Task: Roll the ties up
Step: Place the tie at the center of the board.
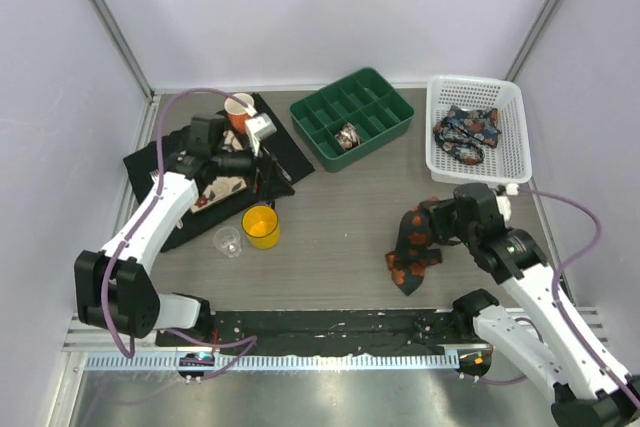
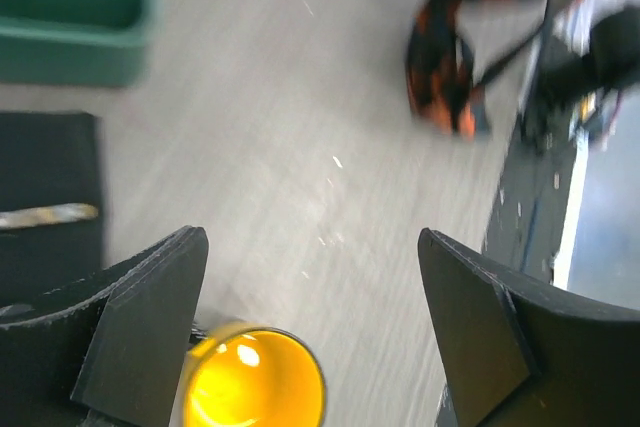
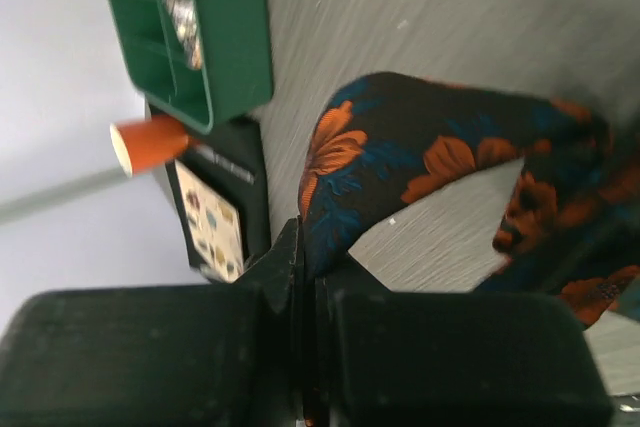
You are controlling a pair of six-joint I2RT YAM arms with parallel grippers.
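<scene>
A dark tie (image 1: 410, 252) with orange flowers hangs in a loose fold to the table right of centre. My right gripper (image 1: 432, 215) is shut on its upper end; the right wrist view shows the fabric (image 3: 420, 157) pinched between the closed jaws of the gripper (image 3: 312, 257). More ties (image 1: 468, 135) lie bundled in the white basket (image 1: 512, 107). One rolled tie (image 1: 348, 135) sits in a compartment of the green tray (image 1: 385, 112). My left gripper (image 1: 262, 169) hovers open over the right edge of the black placemat, nothing between its fingers (image 2: 150, 307). The held tie (image 2: 450, 77) shows far ahead of the left gripper (image 2: 312, 247).
A yellow cup (image 1: 261, 226) stands just below my left gripper, close to its left finger in the left wrist view of the cup (image 2: 250, 382). A clear cup (image 1: 228, 241) is beside it. An orange cup (image 1: 240, 112) and a printed card (image 1: 222, 190) rest on the black placemat (image 1: 150, 162).
</scene>
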